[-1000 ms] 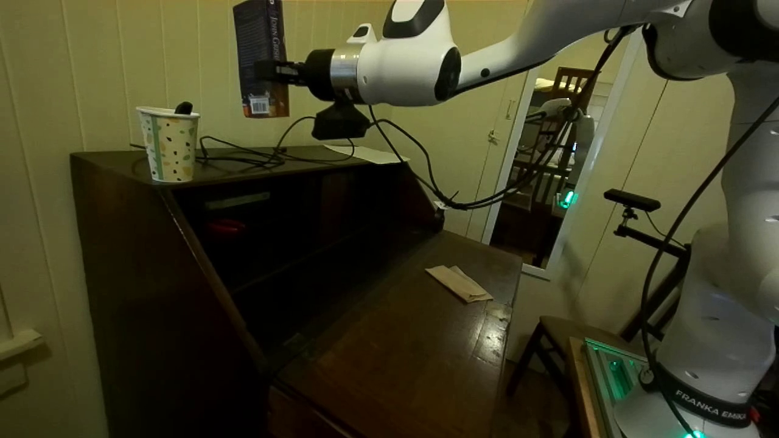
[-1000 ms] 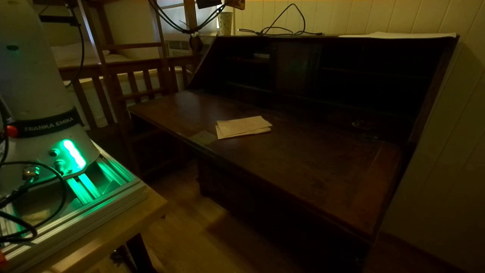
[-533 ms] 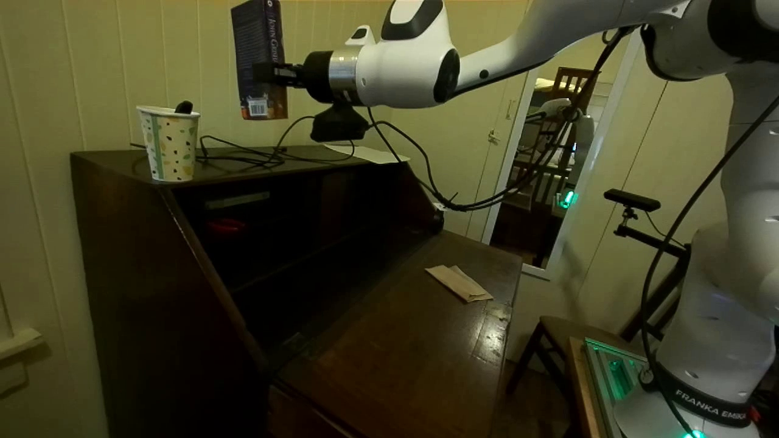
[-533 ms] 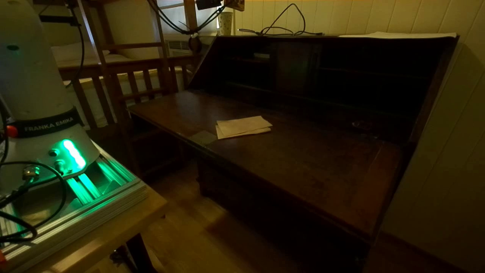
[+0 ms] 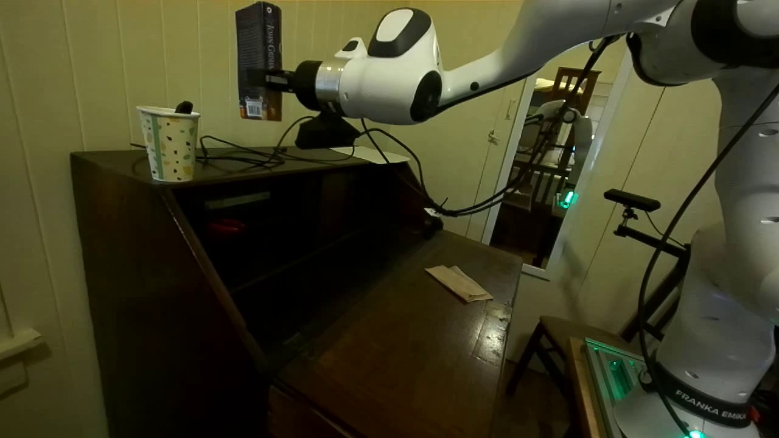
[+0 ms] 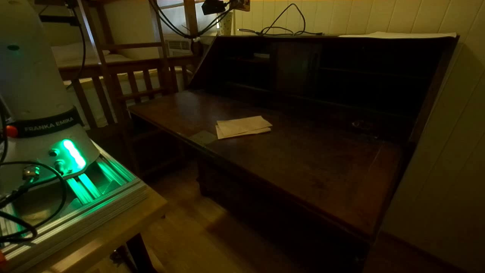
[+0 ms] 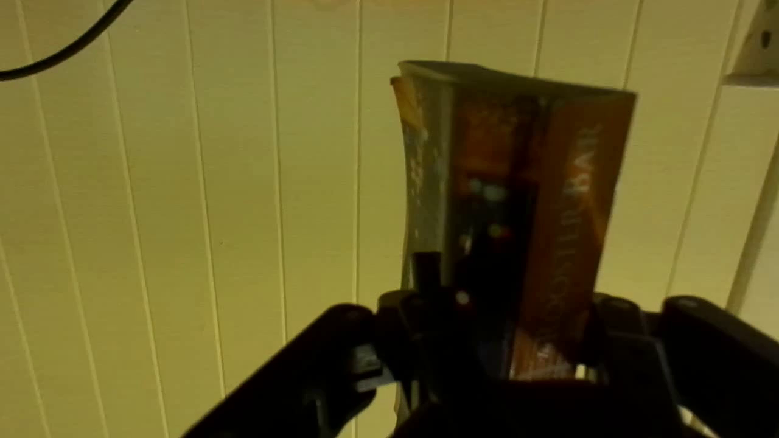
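Paperback (image 7: 523,182), spine lettered "Rooster Bar": upright, aloft, higher than slant-front desk (image 5: 389,359); gripper (image 7: 517,322) clamped across its covers, below mid-height. Neighbours, in an exterior view: black cables (image 5: 277,162), six o'clock; patterned paper cup (image 5: 172,149), between seven and eight; white sheet (image 5: 371,156), four. Handling: firm squeeze, book plumb, any turn slow, lower edge clear of cup.

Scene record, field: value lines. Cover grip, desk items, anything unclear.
held: book, roughly upright, raised off the desk
grip: claw closed on the book
upper: patterned cup with dark item in it, loose cable, white sheet, all on top of the desk
lower: folded brown paper on the lowered flap
lights: green light on arm base
unclear: red thing inside the desk, too dark to identify
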You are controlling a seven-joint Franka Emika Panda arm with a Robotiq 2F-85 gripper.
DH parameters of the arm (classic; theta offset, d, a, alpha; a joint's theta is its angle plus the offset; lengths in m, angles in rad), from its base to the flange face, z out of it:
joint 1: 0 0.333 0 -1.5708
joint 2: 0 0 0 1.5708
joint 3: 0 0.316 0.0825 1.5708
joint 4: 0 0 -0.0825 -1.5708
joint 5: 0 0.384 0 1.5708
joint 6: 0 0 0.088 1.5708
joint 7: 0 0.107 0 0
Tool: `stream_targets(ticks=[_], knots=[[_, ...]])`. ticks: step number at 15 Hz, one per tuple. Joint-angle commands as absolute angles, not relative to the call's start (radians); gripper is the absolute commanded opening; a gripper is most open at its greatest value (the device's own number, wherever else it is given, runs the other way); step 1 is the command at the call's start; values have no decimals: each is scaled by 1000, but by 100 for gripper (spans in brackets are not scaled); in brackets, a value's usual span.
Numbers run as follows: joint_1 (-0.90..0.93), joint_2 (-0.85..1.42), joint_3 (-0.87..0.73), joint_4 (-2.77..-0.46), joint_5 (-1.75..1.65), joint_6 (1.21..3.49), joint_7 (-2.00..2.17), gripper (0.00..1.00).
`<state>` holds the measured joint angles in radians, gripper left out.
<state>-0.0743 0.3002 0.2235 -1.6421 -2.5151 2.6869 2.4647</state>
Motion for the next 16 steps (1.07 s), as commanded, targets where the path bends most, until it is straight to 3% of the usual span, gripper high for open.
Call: stream_targets(ticks=[1, 11, 12, 14, 15, 16], knots=[[-64, 349, 244, -1572, -2515, 2672, 2491, 10], [-58, 353, 216, -1649, -2515, 2647, 2370, 10], [-54, 358, 231, -1636, -2515, 2674, 2387, 35], [-59, 361, 219, -1647, -2515, 2667, 2386, 35], [-62, 362, 216, -1647, -2515, 2666, 2385, 10], [-47, 362, 221, -1639, -2515, 2652, 2374, 10]])
